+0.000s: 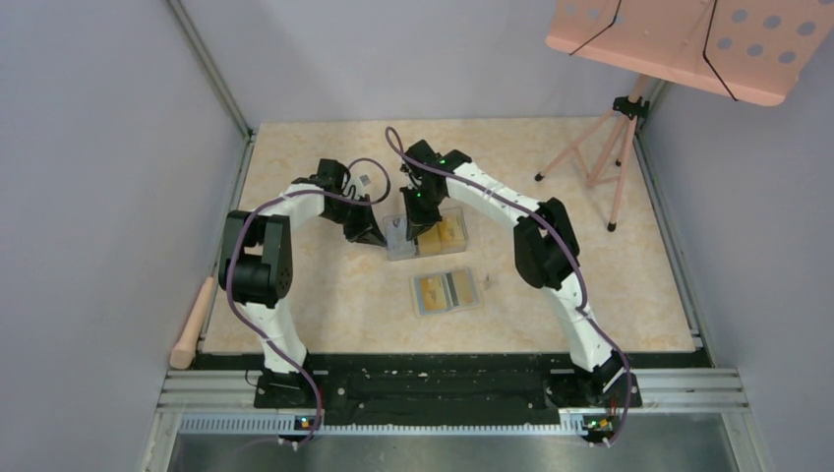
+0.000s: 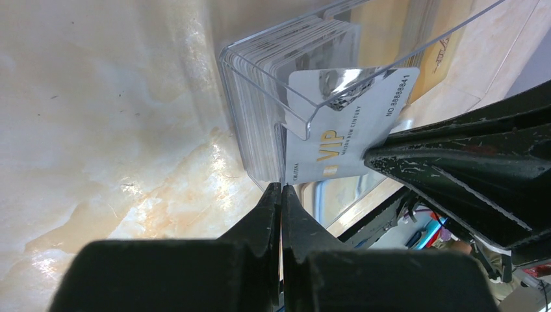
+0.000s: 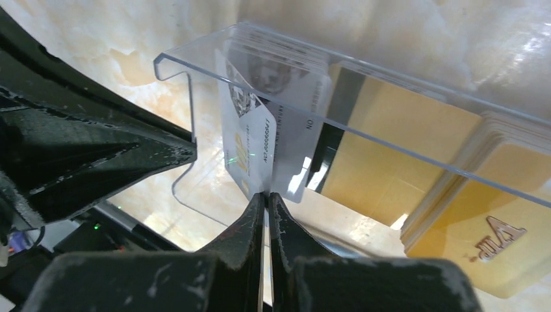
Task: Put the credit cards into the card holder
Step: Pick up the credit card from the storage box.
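A clear plastic box (image 1: 441, 236) at mid-table holds stacks of credit cards: silver ones (image 2: 295, 52) at its left end, golden ones (image 3: 390, 149) to the right. My right gripper (image 3: 266, 194) is shut on the lower edge of one silver credit card (image 3: 250, 140) marked VIP, held upright at the box's notched end. My left gripper (image 2: 281, 187) is shut, its tips against that end wall just below the same card (image 2: 351, 130). I cannot tell whether it pinches the wall. The card holder (image 1: 446, 292) lies open nearer the arms, a golden card in its left half.
A wooden handle (image 1: 192, 324) lies off the table's left edge. A pink music stand (image 1: 688, 39) overhangs the far right corner, its tripod legs (image 1: 600, 157) on the table. Walls close in the left, back and right sides.
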Robot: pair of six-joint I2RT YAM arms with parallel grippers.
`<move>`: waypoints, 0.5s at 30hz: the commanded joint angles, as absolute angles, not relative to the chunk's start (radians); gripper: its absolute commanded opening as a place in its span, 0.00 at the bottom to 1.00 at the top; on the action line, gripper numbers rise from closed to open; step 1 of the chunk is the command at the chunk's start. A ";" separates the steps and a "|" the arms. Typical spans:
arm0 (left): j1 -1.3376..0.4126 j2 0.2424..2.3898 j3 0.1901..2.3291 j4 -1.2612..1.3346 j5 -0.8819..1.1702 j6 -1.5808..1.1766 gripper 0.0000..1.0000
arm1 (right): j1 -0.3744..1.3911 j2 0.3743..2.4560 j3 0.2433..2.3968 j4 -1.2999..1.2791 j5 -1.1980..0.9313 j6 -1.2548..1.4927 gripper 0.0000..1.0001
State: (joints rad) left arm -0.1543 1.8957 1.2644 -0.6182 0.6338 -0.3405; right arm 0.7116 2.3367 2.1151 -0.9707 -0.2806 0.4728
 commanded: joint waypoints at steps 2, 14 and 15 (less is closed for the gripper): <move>-0.190 1.935 1.256 -0.630 0.569 -0.304 0.00 | 0.716 2.281 2.097 -0.904 -0.365 0.502 0.00; -0.190 1.938 1.253 -0.633 0.569 -0.301 0.00 | 0.716 2.316 2.054 -0.782 -0.454 0.556 0.09; -0.190 1.937 1.253 -0.633 0.568 -0.300 0.00 | 0.715 2.319 2.054 -0.777 -0.458 0.559 0.11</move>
